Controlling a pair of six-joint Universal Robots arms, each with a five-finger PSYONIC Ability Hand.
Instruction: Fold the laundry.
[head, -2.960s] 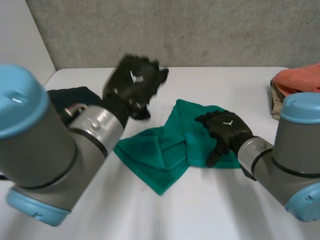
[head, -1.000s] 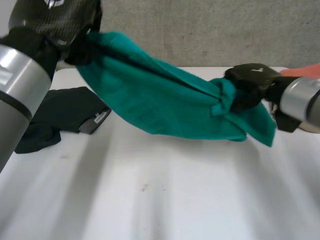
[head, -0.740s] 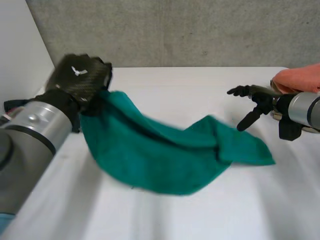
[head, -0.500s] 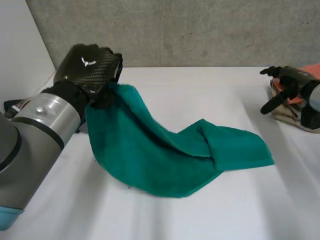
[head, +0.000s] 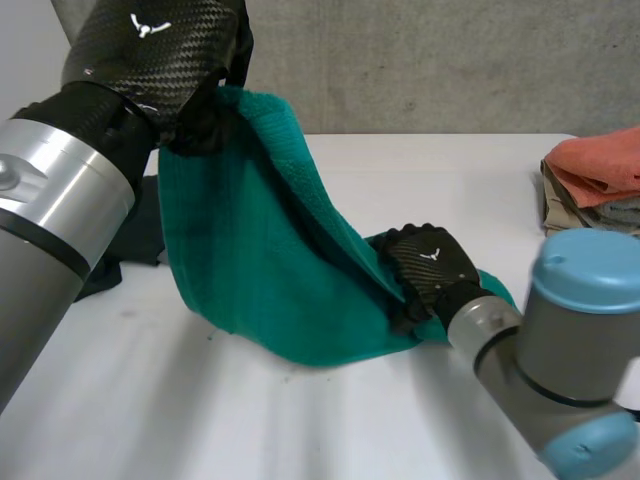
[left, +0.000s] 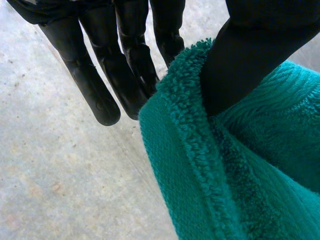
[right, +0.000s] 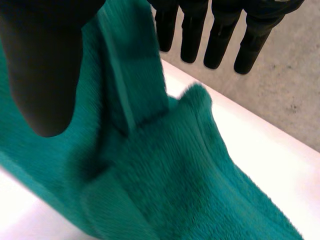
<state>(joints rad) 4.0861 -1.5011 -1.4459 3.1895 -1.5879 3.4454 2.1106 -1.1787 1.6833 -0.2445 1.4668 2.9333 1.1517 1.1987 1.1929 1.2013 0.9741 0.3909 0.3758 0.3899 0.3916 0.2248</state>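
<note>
Farther off than the left hand, the right hand (head: 430, 272) rests with straight, unclosed fingers on the low end of the green towel (head: 250, 290), which drapes soft and light up to the raised left hand (head: 165, 55), its thumb and fingers pinching the thick edge. That edge looks the surest hold; each hand's back bears a small white emblem (head: 148, 25), no readable writing.

The left arm (head: 50, 200) and the lifted green towel (head: 260, 290) cover most of a dark garment (head: 135, 235) at the left of the tabletop (head: 300, 420). At far right, the frame edge cuts off a stack of folded clothes (head: 595, 175). The right hand (head: 432, 272) has its fingers' tips out of sight in a towel fold in the head view. The thumb of the left hand (head: 150, 50) hides where it pinches the hem.
</note>
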